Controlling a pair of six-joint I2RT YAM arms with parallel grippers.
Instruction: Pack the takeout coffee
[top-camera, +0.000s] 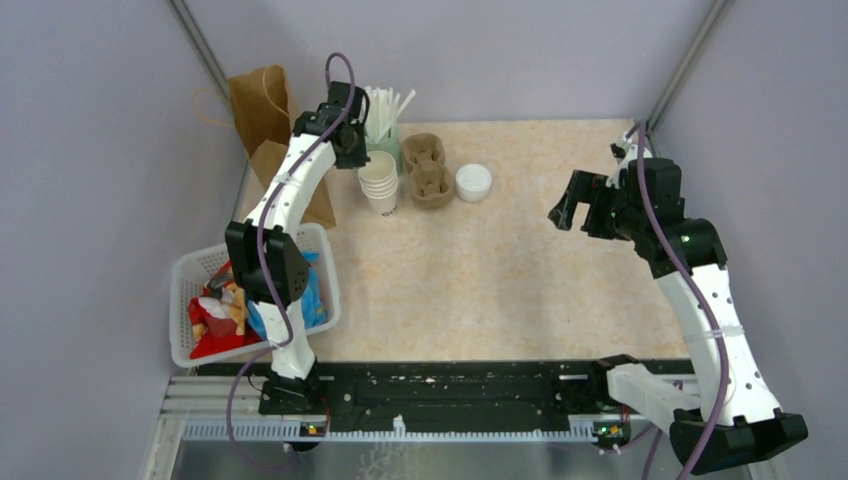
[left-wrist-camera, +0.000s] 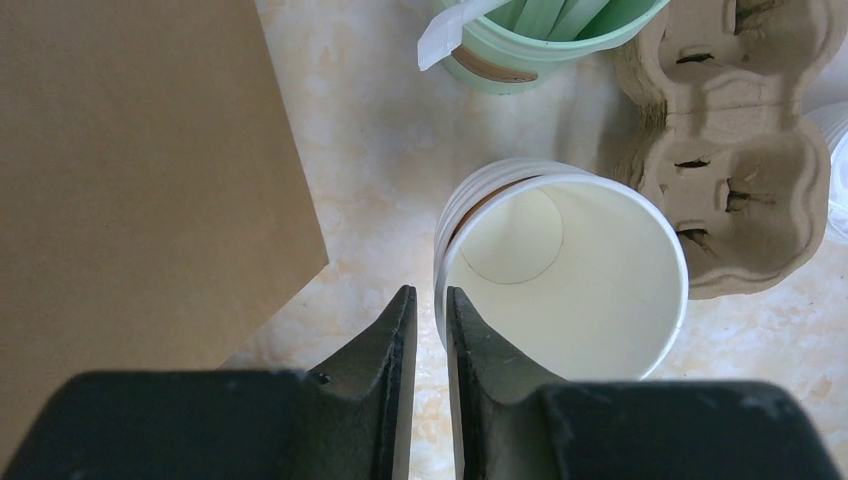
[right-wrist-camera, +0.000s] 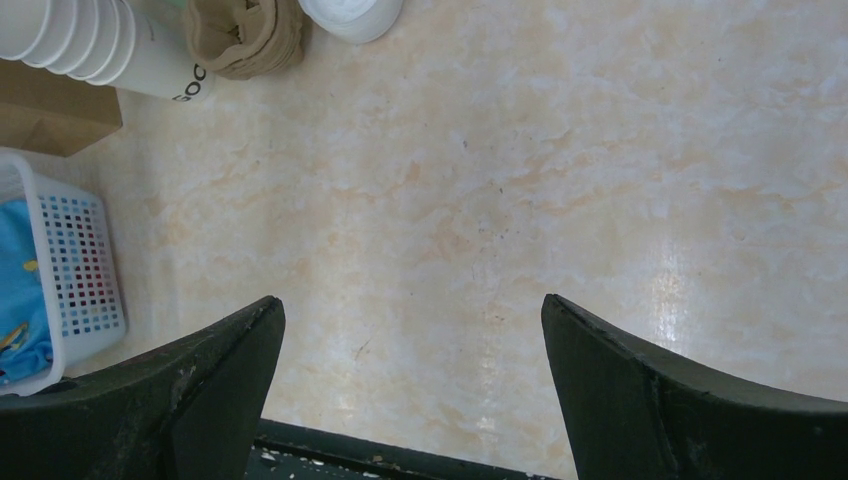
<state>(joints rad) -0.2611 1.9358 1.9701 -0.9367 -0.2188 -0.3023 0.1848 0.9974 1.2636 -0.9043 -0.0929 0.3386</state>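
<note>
No lidded takeout coffee cup shows in any view. A stack of lidless cream paper cups (top-camera: 380, 182) stands at the back left, its bottom cup carrying dark lettering (right-wrist-camera: 185, 88). A round white lid (top-camera: 473, 182) lies right of the brown pulp carrier (top-camera: 428, 170). My left gripper (left-wrist-camera: 430, 300) hangs over the stack (left-wrist-camera: 560, 280). Its jaws stand nearly together across the top cup's left rim, one finger (left-wrist-camera: 395, 340) outside and one inside. My right gripper (right-wrist-camera: 412, 330) is wide open and empty over bare table at the right (top-camera: 583, 210).
A brown paper bag (top-camera: 265, 110) stands in the back left corner, left of the stack (left-wrist-camera: 130, 170). A green cup of straws (top-camera: 382, 125) is behind the cups. A white basket (top-camera: 200, 270) of snack packets sits at the near left. Grey walls close in both sides.
</note>
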